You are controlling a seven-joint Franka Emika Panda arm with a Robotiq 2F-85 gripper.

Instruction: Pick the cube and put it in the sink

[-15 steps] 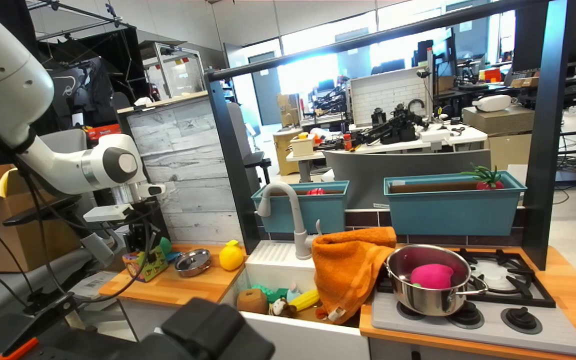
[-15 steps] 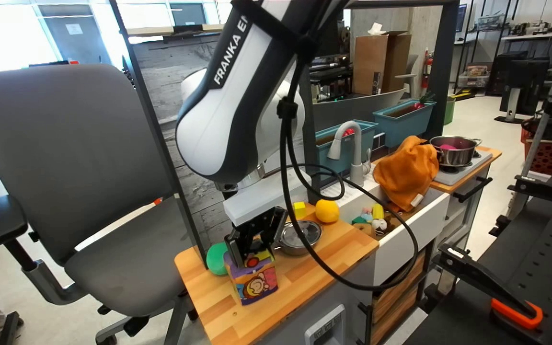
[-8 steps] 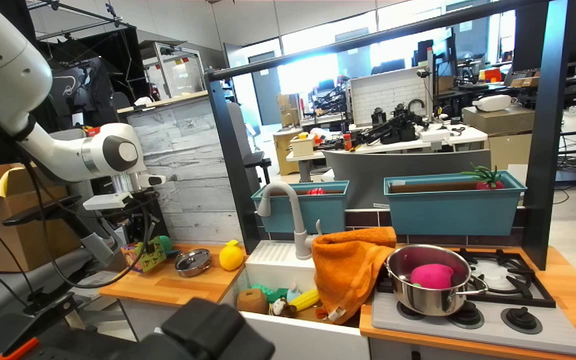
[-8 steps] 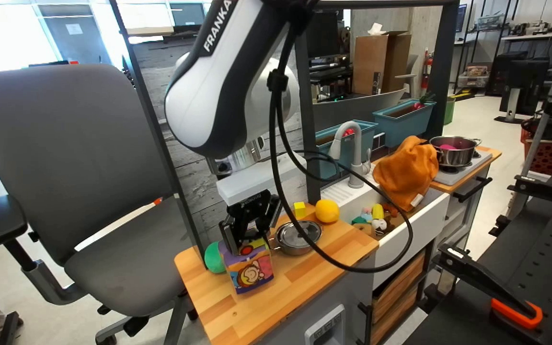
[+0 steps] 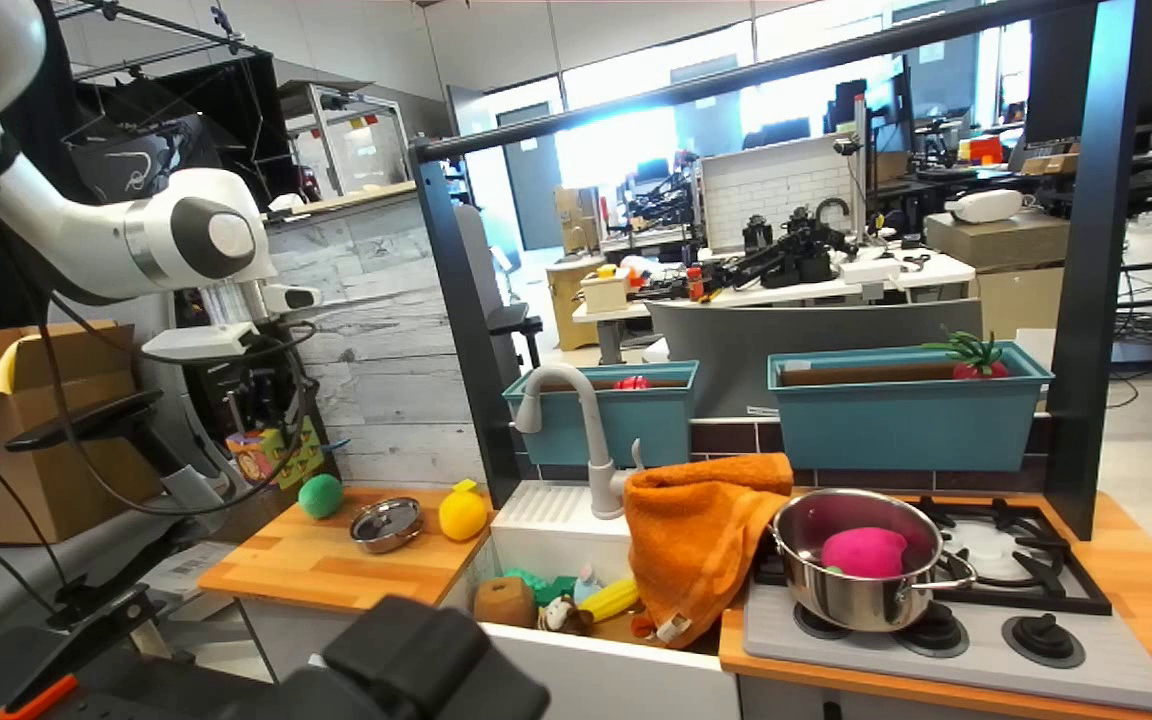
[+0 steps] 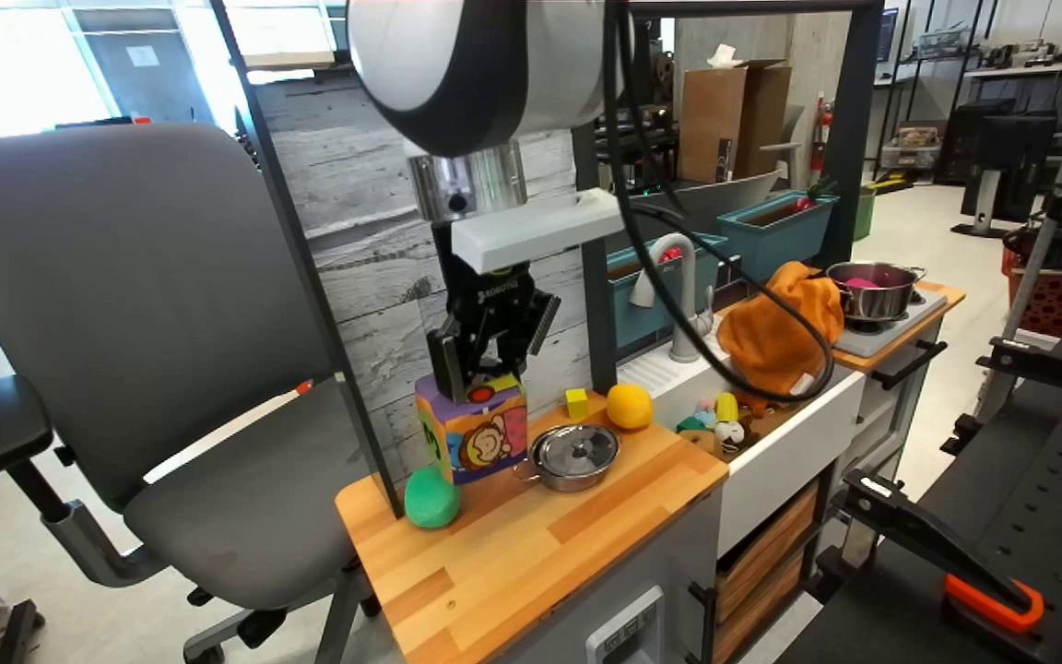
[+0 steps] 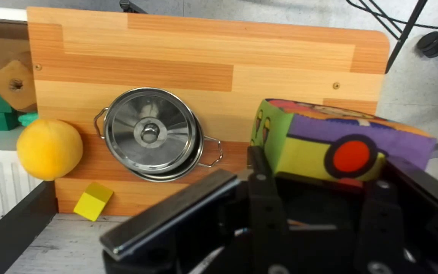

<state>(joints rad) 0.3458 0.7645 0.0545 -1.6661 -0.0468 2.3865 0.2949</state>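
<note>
Wooden worktop (image 6: 549, 563), cube (image 6: 480, 429) aloft, apparently windows (image 6: 19, 88) beyond

A lab fitted partly as a kitchen

White jointed robot arm (image 5: 96, 237), cluttered white workbench (image 5: 948, 274); white-fronted rectangular sink (image 5: 626, 675), flat light-grey hob (image 5: 1114, 662).

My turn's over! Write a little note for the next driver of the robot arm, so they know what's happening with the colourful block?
Gripper: closed on the cube, holding it from above.
Cube: up in the air, off the wooden worktop, not over the sink yet.
Sink: has toys in it, and an orange towel hanging down into it.
Done: cube picked up.
Left: carry it to the sink, lower it in, let go. The toys and towel may make space tight.
</note>
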